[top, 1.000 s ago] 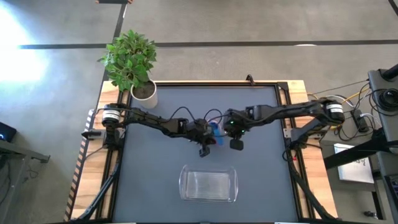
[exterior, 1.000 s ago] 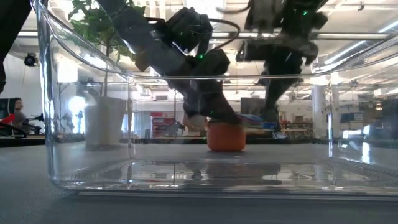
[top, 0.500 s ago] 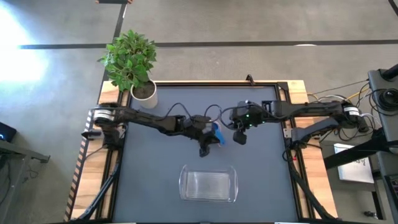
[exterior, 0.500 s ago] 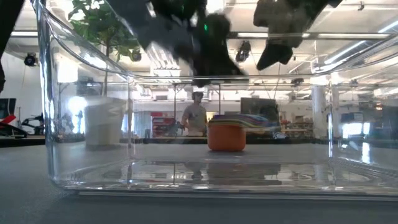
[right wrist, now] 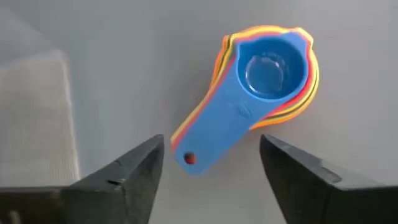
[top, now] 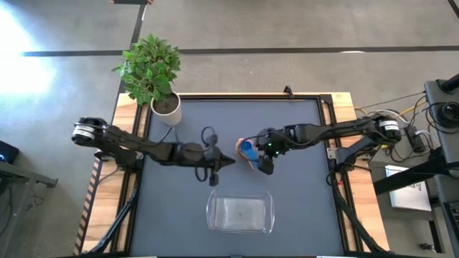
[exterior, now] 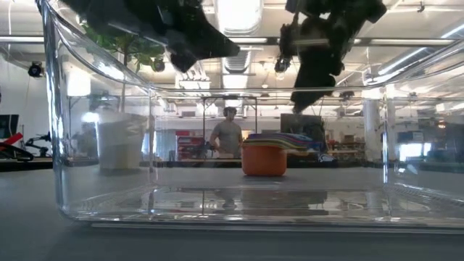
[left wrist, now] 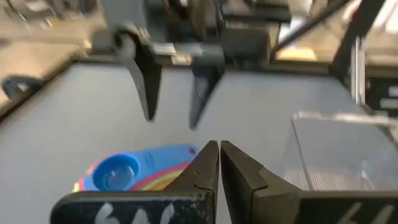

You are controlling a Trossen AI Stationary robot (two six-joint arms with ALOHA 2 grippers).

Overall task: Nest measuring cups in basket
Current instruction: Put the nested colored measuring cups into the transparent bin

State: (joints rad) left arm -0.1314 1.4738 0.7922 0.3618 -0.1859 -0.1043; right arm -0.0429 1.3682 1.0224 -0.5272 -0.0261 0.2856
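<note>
Left gripper (top: pixel 228 161) withdrawn, jaws together; right gripper (right wrist: pixel 211 163) jaws apart over measuring cups (right wrist: pixel 261 81).

blue measuring cups (right wrist: pixel 261 87) topmost, clear basket (top: pixel 240 212), dark grey table (top: pixel 301 201)

No text or label can be read.

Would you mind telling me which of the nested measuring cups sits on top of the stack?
The blue measuring cup sits on top: its whole bowl and handle show, while the red, orange and yellow cups beneath show only as thin rims around it.
</note>
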